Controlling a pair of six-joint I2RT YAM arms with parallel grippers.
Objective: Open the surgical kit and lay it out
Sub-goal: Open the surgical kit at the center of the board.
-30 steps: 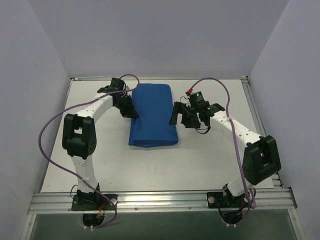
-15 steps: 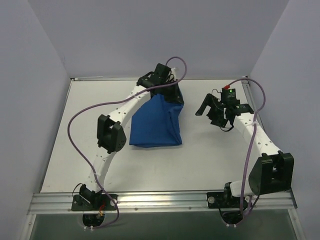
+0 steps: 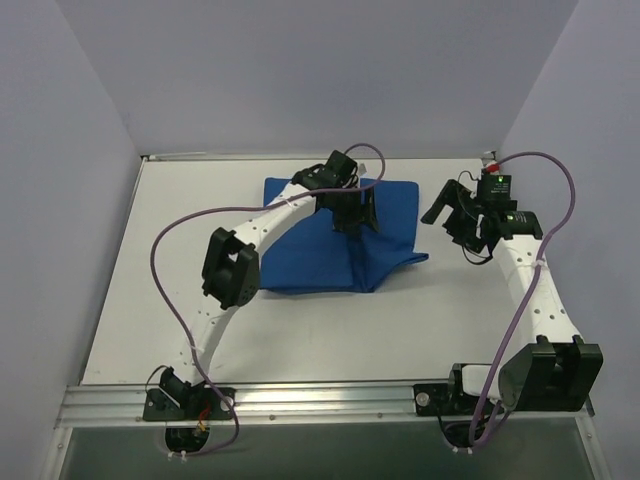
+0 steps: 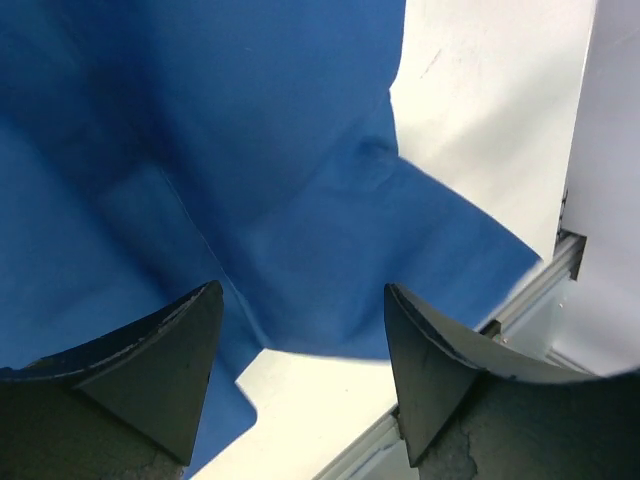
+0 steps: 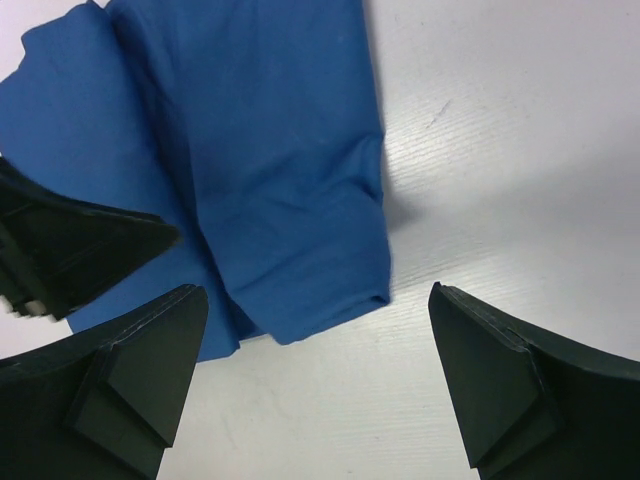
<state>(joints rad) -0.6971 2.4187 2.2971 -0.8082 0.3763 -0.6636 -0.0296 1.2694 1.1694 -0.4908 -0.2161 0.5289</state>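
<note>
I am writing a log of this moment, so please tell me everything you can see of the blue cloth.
The blue cloth is plain, matte fabric lying near the middle of the white table. It is partly unfolded: one creased flap is spread toward the right and ends in a corner. Nothing inside it shows. The left end effector hangs open over it; whether it touches the cloth cannot be told. The right end effector, open, is beside the flap, apart.

left hand [image 3: 355, 214] over cloth wrap [image 3: 300, 255], right hand [image 3: 452, 225] beside (rightward)
</note>
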